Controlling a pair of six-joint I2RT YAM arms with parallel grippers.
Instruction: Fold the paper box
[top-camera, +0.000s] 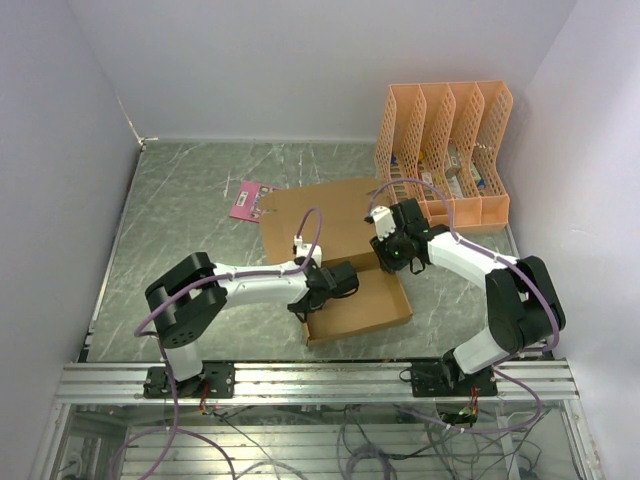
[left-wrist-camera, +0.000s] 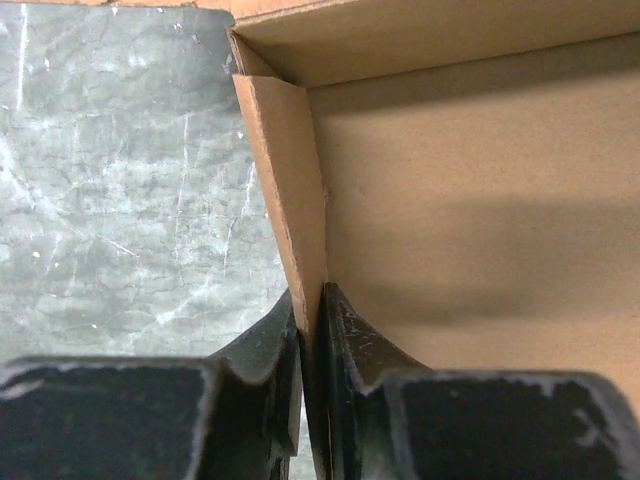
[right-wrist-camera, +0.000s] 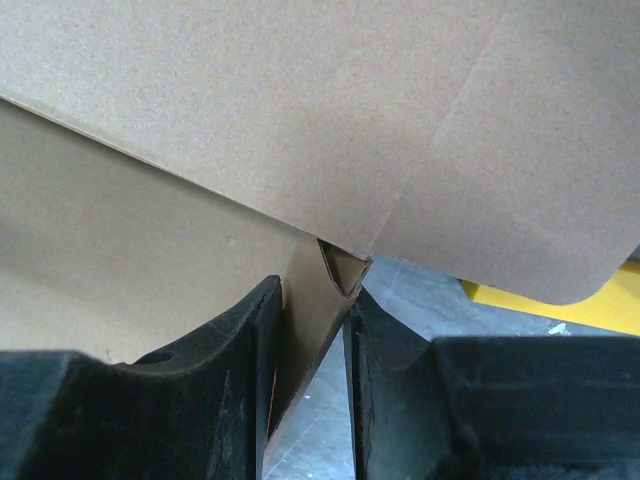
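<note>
The paper box is brown cardboard lying mid-table, its shallow tray toward me and its flat lid panel behind. My left gripper is at the tray's left wall. In the left wrist view the left gripper is shut on that upright wall, one finger outside and one inside the tray. My right gripper is at the tray's far right corner. The right wrist view shows the right gripper part open around a folded-over wall flap, under the lid panel.
An orange lattice file organizer stands at the back right, close behind the right arm. A small pink card lies left of the lid panel. Grey marbled tabletop spreads to the left; walls enclose three sides.
</note>
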